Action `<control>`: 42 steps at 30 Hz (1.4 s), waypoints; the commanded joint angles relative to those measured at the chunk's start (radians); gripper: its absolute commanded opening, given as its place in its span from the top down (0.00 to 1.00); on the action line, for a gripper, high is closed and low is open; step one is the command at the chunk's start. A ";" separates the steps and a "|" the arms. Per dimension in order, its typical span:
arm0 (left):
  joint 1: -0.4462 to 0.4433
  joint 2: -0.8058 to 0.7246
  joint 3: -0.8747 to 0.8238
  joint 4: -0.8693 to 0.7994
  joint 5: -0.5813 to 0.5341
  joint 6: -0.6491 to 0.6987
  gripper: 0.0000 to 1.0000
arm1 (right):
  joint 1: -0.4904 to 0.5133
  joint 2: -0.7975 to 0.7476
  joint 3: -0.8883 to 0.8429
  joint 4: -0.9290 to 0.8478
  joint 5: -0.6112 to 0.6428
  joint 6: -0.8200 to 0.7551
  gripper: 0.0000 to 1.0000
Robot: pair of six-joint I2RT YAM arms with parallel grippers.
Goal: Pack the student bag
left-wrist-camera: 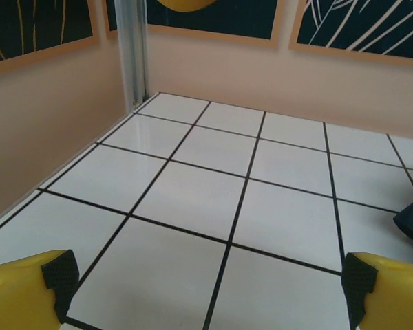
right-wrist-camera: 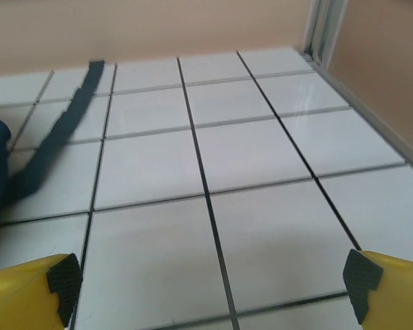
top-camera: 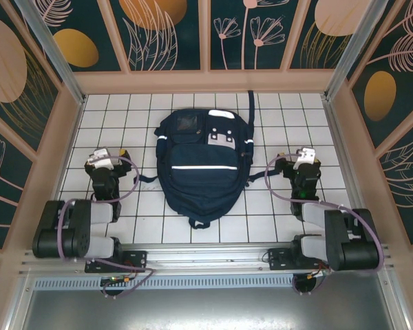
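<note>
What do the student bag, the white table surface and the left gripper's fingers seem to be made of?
Student bag: matte navy woven fabric, judging by its soft folds. Table surface: hard, glossy, perhaps tile or laminate; it shows faint reflections. Fingers of the left gripper: smooth yellow shells, probably plastic, with dark inner pads that look rubbery.

The student bag (top-camera: 199, 168) lies on the tiled table (top-camera: 275, 117), between both arms: right of the left pincer (top-camera: 107, 154), left of the right pincer (top-camera: 304, 154). Its strap (right-wrist-camera: 55, 148) trails ahead-left of the right pincer.
</note>
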 commanded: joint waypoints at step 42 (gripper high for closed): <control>0.005 0.069 0.082 0.036 0.199 0.066 0.01 | -0.082 0.267 0.059 0.342 -0.190 0.031 0.01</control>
